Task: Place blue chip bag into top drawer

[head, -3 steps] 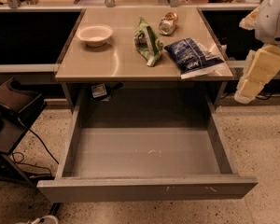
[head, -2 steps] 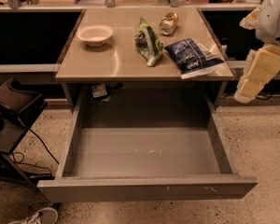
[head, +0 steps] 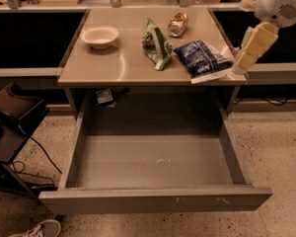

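Observation:
The blue chip bag [head: 202, 57] lies flat on the right side of the tabletop [head: 118, 63], its pale edge reaching the table's right front corner. The top drawer [head: 155, 199] is pulled wide open below the table and its floor is bare. My gripper [head: 240, 64] hangs from the white arm joint [head: 281, 4] at the upper right. Its tip looks close to the bag's pale right edge, at the table's right rim. I cannot tell if it touches the bag.
A green bag [head: 155, 46], a crushed gold can [head: 178, 24] and a pale bowl [head: 100, 36] also sit on the tabletop. A dark chair [head: 12, 110] with cables stands at the left. A shoe [head: 37, 229] shows at the bottom left.
My gripper has moved left and back, from beside the table's right front corner towards the bag's pale edge. The bag and drawer have not moved.

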